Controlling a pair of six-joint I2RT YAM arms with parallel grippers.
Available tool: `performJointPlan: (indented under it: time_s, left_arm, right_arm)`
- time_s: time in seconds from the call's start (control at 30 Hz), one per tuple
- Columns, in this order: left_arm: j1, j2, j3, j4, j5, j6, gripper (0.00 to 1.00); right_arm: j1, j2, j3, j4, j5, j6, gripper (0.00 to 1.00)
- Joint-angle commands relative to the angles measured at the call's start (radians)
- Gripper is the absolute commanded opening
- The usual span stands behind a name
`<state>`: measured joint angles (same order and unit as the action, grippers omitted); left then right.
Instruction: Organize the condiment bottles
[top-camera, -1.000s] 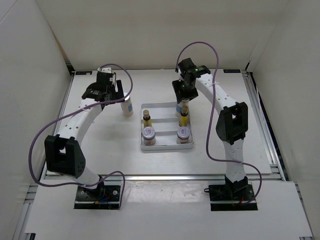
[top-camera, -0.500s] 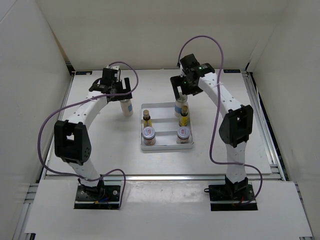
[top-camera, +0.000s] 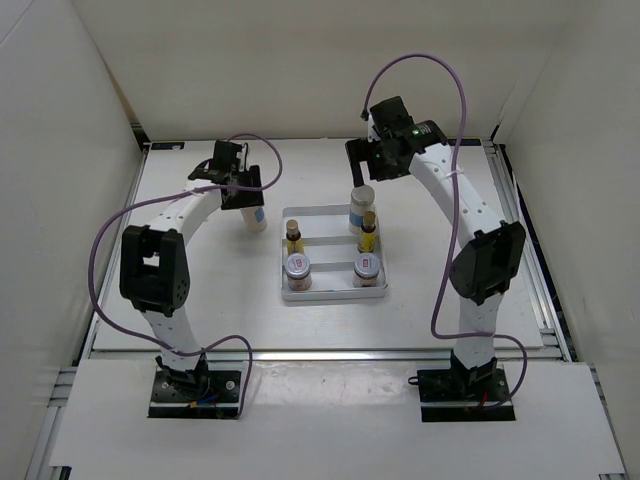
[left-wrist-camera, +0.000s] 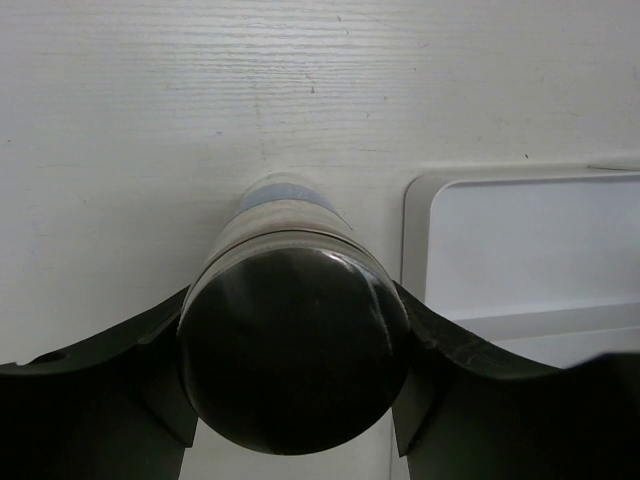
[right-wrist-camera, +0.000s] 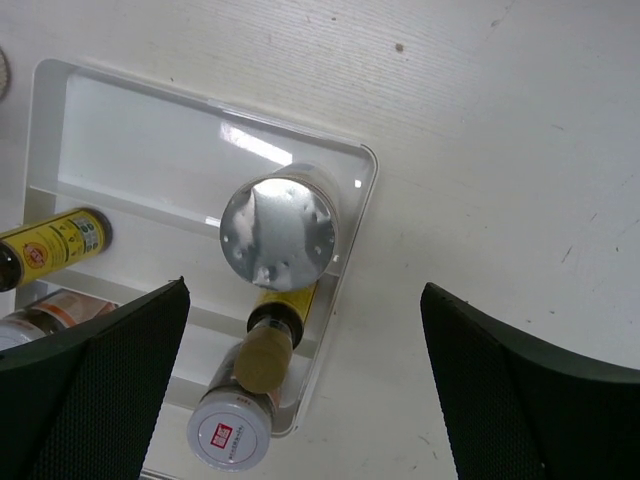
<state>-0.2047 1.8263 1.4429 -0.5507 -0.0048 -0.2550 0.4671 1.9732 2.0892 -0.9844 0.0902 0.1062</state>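
Right then. The tall white bottle (top-camera: 255, 214) outside the tray stands upright on the table (top-camera: 200, 290), between the fingers of the left pincer (left-wrist-camera: 295, 410). Both fingers lie against its flanks up near the cap, so the pincer is pinching it, as far as the wrist view shows. The white tray (top-camera: 336, 293) lies just to this pincer's right, its corner close beside the bottle but not touching.

Step in hand, by my judgement: carry this bottle into the tray.
- Lift straight up until the base clears the rim.
- Keep it upright. The hold is high, so go slowly or it may swing.
- Aim for the bare spot in the far row, beside its twin.
- Set it flat between the ridges, then let go.

The right pincer (top-camera: 375, 168) hangs spread wide and holds nothing. The second tall white bottle (top-camera: 361, 205) stands in the tray beneath it, apart.

Count:
- Tall white: two, one gripped and one in the tray.
- Slim yellow bottles (top-camera: 293, 238) (top-camera: 368, 233): two, middle row.
- Short silver-lidded bottles (top-camera: 297, 266) (top-camera: 366, 266): two, near row.
- Six bottles in all, one tray.
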Motion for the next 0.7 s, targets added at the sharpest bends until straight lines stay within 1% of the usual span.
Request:
performJointPlan:
  time_s: [0.0, 0.07, 0.13, 0.17, 0.27, 0.43, 0.53, 0.6, 0.67]
  left_arm:
    - [0.007, -0.042, 0.080, 0.021, 0.026, 0.007, 0.40]
    - [0.007, -0.057, 0.115, 0.021, 0.026, 0.007, 0.32]
    - [-0.013, -0.073, 0.148, 0.021, 0.038, 0.007, 0.28]
    - [-0.022, -0.085, 0.181, 0.012, 0.039, 0.007, 0.24]
    - [-0.051, -0.108, 0.208, 0.003, 0.080, 0.019, 0.24]
    - [-0.052, -0.098, 0.220, 0.003, 0.213, -0.003, 0.24]
    - [-0.064, -0.088, 0.220, 0.003, 0.255, -0.013, 0.24]
    - [-0.091, -0.075, 0.220, 0.003, 0.284, -0.004, 0.24]
    - [-0.122, -0.055, 0.220, 0.003, 0.284, 0.007, 0.24]
  right_arm:
    - [0.002, -0.089, -0.011, 0.007, 0.017, 0.018, 0.99]
    - [0.002, -0.114, -0.024, 0.007, 0.029, 0.018, 0.99]
    - [0.002, -0.125, -0.035, 0.007, 0.029, 0.018, 0.99]
    - [0.002, -0.134, -0.035, 0.007, 0.029, 0.018, 0.99]
    - [0.002, -0.143, -0.047, -0.003, 0.048, 0.018, 0.99]
    - [0.002, -0.166, -0.083, -0.003, 0.048, 0.027, 0.99]
    - [0.002, -0.177, -0.103, -0.003, 0.048, 0.027, 0.99]
    - [0.002, -0.188, -0.112, -0.003, 0.048, 0.027, 0.99]
    - [0.002, -0.198, -0.121, -0.003, 0.057, 0.036, 0.99]
